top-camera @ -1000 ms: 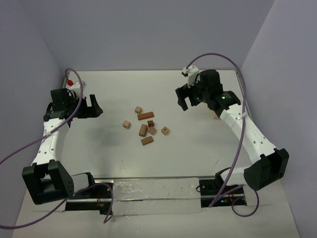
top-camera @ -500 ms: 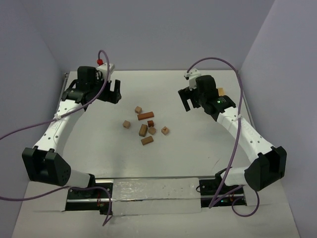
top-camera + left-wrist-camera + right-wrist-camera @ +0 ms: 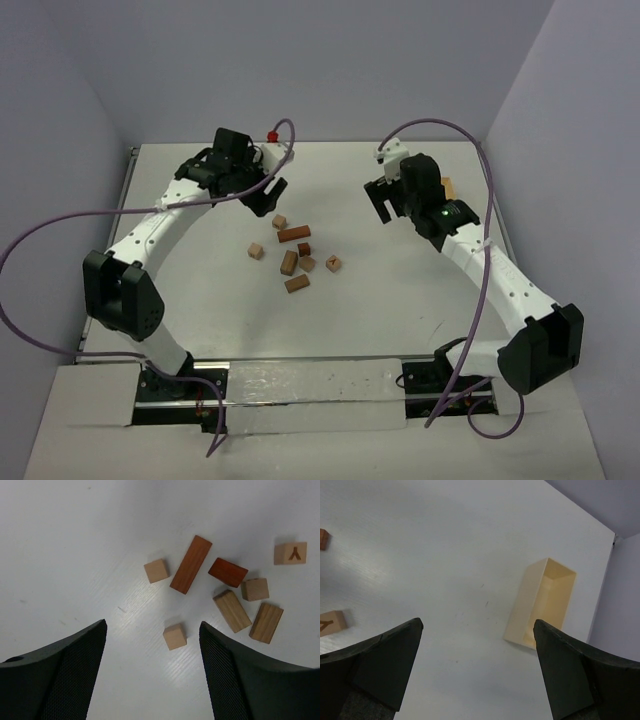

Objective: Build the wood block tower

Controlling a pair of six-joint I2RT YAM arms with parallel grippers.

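While the small tan and reddish-brown wood blocks (image 3: 289,262) lie scattered and unstacked mid-tabletop (image 3: 400,300), the left arm (image 3: 150,228) hangs over their far side, jaws apart. The right arm (image 3: 490,265), jaws wide too, hovers beside the pale rectangular wooden tray (image 3: 540,602) near the right edge.

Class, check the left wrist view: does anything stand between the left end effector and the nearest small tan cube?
Nothing visible does: only bare table separates the left end effector from that tan cube.
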